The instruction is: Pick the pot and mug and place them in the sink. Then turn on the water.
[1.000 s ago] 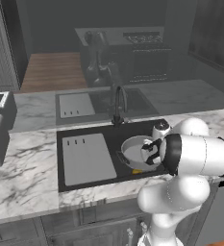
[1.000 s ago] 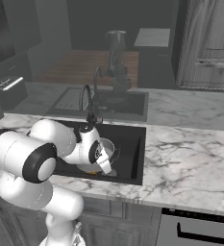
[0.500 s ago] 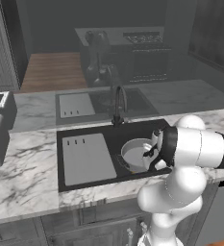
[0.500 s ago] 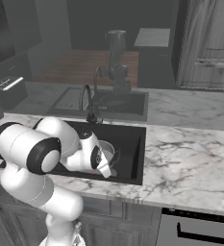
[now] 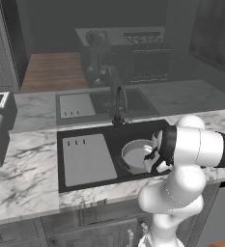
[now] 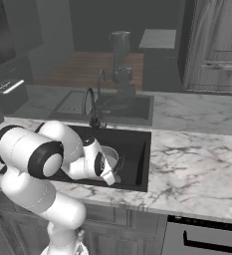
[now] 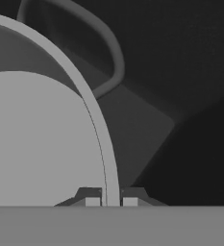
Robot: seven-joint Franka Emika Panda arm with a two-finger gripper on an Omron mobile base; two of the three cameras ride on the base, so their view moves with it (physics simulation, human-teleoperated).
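1. The gripper point(image 7: 108, 201) is pinching the thin rim of the pot point(image 5: 136, 153); in the hand view one fingertip point(image 7: 93, 201) is sitting inside the wall and the other outside, jaws nearly together with the rim between them.
2. Rim grip makes sense: the pot is much too wide to span, so the wall edge is the only thin part to clamp.
3. The pot is sitting low inside the sink point(image 5: 145, 129), in the right half of the basin, at about 4 o'clock from the faucet point(image 5: 119, 103) in the left base view. Whether it is resting on the sink floor or hanging just above it, cannot tell.
4. The arm is bending down over the front counter edge so the hand is reaching into the basin; judging by this, the pot has only just been gripped and a lift is likely next.
5. The drain panel point(image 5: 86, 158) is lying in the left half of the sink, at 9 o'clock from the pot, apart from it.
6. One loop handle point(image 7: 98, 48) is showing at 12 o'clock in the hand view, beyond the rim.
7. Whether there is any orange patch at the pot's near edge, at 6 o'clock, that could be the mug, cannot tell; anything there is too small to say.
8. Counts: one pot, one faucet, one drain panel, one handle visible, one gripper. No water stream is running.
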